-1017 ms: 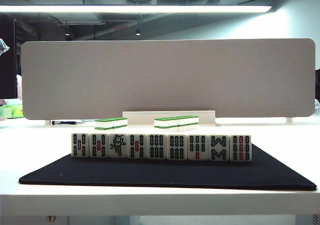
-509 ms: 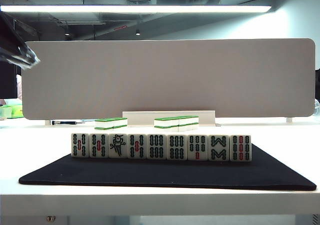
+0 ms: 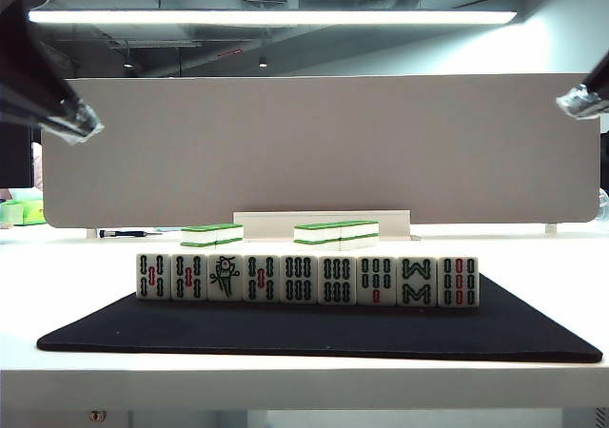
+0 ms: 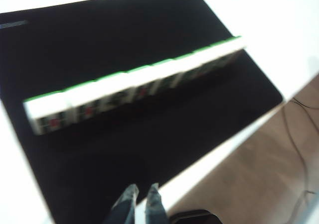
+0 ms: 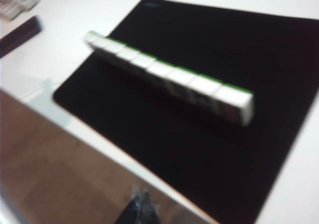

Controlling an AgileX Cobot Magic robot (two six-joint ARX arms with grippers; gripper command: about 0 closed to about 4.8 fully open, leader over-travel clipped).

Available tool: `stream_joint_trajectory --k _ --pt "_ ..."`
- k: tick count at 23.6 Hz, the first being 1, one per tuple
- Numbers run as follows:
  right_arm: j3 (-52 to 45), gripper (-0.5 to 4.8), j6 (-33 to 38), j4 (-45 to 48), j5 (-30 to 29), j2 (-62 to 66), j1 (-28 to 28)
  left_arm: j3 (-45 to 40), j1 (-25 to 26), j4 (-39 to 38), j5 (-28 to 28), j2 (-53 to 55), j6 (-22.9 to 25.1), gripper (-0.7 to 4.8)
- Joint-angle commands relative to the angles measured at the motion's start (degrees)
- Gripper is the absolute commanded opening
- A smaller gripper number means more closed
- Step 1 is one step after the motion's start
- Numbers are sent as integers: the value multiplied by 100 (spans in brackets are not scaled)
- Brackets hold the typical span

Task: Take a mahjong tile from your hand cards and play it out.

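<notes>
Two grippers are hanging high above your mat: the left gripper at ten o'clock in the exterior view, fingertips nearly pinched together on nothing, and the right gripper at two o'clock, its fingers clenched and empty too. Your hand cards are standing upright in one touching row on the black mat. You are seeing the mahjong tile sitting third from that row's nine o'clock end.
</notes>
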Motion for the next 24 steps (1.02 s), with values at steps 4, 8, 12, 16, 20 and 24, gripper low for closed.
stream_joint_trajectory --k 4,8,12,16,20,24 --pt "20 -1 267 44 -17 2 529 79 -122 -372 741 -9 2 30" --pt "17 -1 262 -129 -13 0 588 77 -304 -734 874 -7 17 30" --pt "17 -1 258 -146 -13 -2 586 77 -431 -702 905 -9 0 30" --pt "17 -1 258 -146 -15 -9 588 77 -426 -544 911 -9 -4 30" --pt "17 -1 258 -151 -13 -9 588 77 -426 -310 1137 -9 -149 30" --pt "17 -1 260 -214 26 -9 588 77 -426 -435 457 -7 -153 30"
